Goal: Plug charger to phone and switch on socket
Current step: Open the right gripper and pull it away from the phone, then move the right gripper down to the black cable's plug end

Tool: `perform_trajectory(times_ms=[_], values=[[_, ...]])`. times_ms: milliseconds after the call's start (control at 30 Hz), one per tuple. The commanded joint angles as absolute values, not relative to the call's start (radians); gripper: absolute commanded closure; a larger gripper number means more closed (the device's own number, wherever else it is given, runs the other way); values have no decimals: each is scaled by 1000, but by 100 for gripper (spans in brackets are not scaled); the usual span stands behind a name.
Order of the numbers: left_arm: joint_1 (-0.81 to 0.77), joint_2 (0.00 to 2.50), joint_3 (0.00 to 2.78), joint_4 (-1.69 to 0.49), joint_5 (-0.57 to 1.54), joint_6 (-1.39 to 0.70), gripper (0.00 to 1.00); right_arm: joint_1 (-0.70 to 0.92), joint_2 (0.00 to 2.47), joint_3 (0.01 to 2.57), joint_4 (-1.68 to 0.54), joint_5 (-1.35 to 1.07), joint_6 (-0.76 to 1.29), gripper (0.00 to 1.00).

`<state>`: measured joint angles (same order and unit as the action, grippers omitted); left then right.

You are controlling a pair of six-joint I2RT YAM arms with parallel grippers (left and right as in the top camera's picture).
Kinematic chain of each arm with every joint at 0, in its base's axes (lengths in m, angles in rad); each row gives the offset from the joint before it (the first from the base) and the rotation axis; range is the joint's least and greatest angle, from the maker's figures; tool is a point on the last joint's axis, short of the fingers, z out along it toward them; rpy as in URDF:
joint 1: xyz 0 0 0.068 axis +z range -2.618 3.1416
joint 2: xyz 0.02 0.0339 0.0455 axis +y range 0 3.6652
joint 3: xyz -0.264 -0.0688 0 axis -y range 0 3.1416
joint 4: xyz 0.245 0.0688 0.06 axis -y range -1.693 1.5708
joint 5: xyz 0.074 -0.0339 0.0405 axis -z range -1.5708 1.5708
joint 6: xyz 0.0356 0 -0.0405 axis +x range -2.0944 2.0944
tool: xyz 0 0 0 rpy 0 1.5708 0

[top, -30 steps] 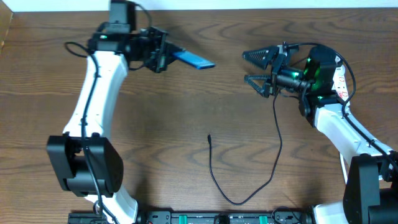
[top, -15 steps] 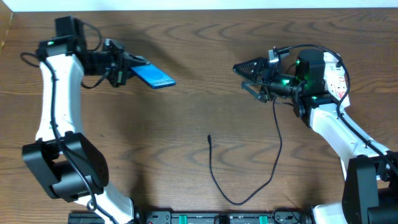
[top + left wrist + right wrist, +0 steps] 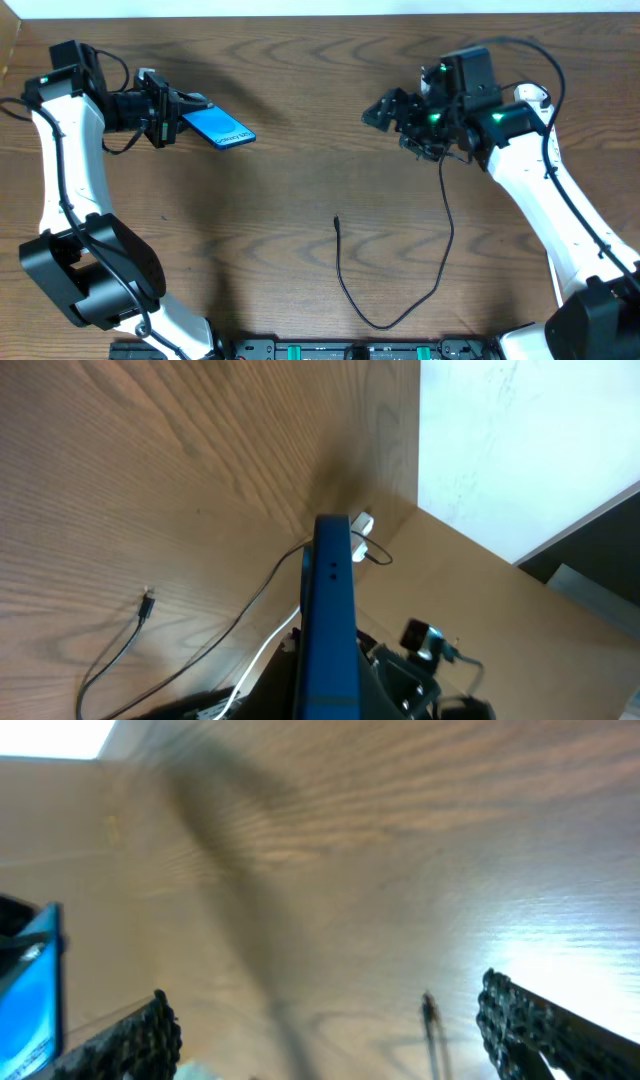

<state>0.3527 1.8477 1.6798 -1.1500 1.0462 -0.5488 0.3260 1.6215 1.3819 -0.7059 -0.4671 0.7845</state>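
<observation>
Hard-to-see stuff first. The charger (image 3: 445, 230) runs from its small plug tip (image 3: 337, 222) in a loop and then up under my right gripper (image 3: 388, 118), so the far end is hidden and I can't make out the plug head. I can't pick out the socket in the overhead view either. In the left wrist view there's a small white thing (image 3: 361, 525) just past the top of the phone (image 3: 328, 630), but it's too tiny to call. A white cord (image 3: 262, 650) runs off the bottom of that view. The right wrist view is pretty blurred: two dark fingers (image 3: 530, 1020) set wide apart, a thin bit of cable (image 3: 428, 1012) between them, and a slice of blue phone (image 3: 25, 990) cut off at the left edge.

Compared with a second ago, my left arm has swung outward, so the phone (image 3: 218, 127) is now farther left of the plug tip than it was. My right gripper has turned and drifted slightly left. The cable on the table (image 3: 300, 180) hasn't budged.

My left gripper (image 3: 165, 108) is clamped on one end of the phone, holding it off the table, up and left of the plug tip and well apart from it. My right gripper has its jaws spread wide with nothing pinched, up and right of the plug tip. The phone sits well clear of it.
</observation>
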Motion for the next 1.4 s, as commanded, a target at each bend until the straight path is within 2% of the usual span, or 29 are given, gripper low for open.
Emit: perform_trajectory(times_ms=[0,167,533,700,900,1367], values=[[359,1825,1697,-1156,1092,-534,93,386,1617,1441,-759,-248,724,6],[359,1825,1697,-1155,1092,-531,93,495,1639,1442,-875,-62,724,5],[359,1825,1697,-1156,1089,-531,93,714,1880,1441,-905,-22,751,4],[359,1825,1697,-1155,1088,-531,93,746,1971,1441,-920,-21,781,11],[359,1825,1697,-1155,1088,-531,93,765,1985,1439,-943,-21,785,14],[359,1825,1697,-1157,1081,-531,92,883,1987,1370,-876,35,861,15]])
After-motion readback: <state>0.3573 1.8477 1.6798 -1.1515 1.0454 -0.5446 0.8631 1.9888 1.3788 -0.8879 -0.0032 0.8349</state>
